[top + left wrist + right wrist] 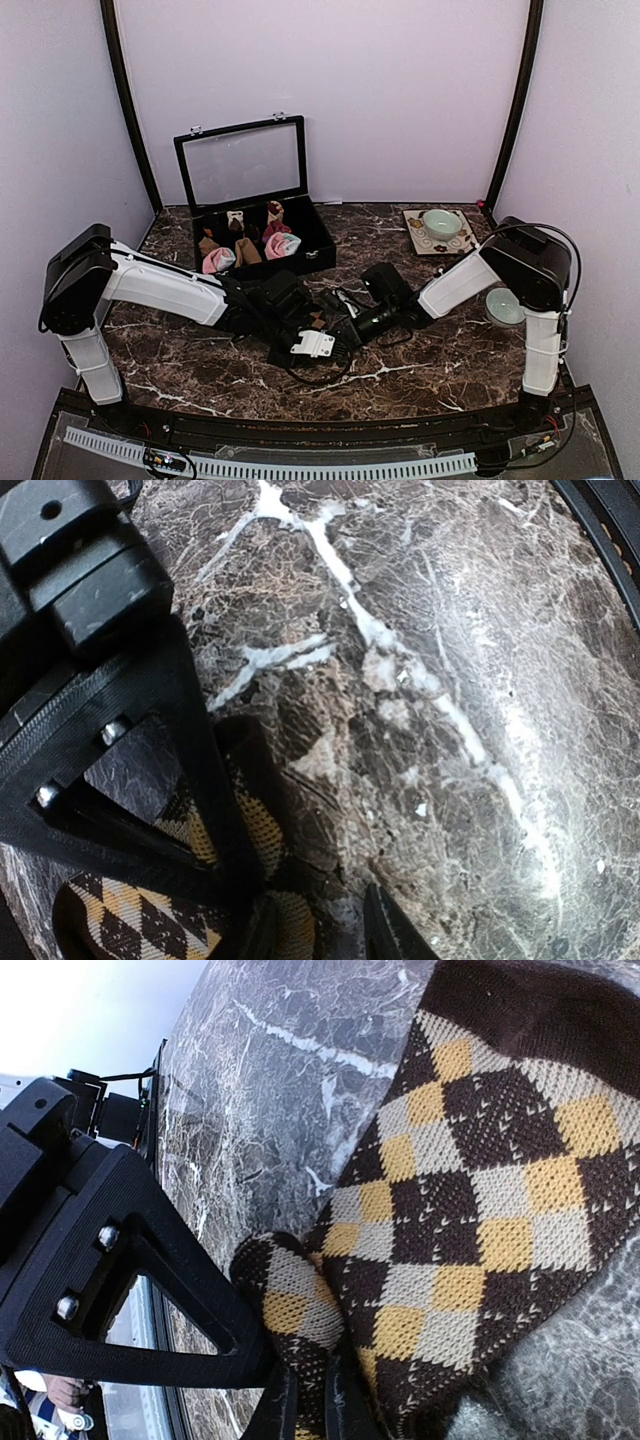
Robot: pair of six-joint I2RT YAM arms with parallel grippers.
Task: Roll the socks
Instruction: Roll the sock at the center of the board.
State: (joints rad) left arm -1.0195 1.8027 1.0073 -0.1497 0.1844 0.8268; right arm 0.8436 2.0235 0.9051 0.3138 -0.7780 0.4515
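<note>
The dark brown sock with tan diamond checks [470, 1210] lies on the marble table [430, 350], mostly hidden under both grippers in the top view [318, 321]. My right gripper [312, 1415] is shut on a folded end of it, also seen in the top view [348, 328]. My left gripper [310, 930] meets it from the left [305, 325], and a fold of the same sock [262, 830] fills only part of the gap between its fingers. No long pink sock shows; two pink and mint bundles [282, 245] sit in the box.
An open black box [320, 240] with a raised clear lid stands at the back left, holding several sock bundles. A tray [415, 222] with a green bowl [441, 222] is at the back right. Another bowl [503, 305] sits beside the right arm.
</note>
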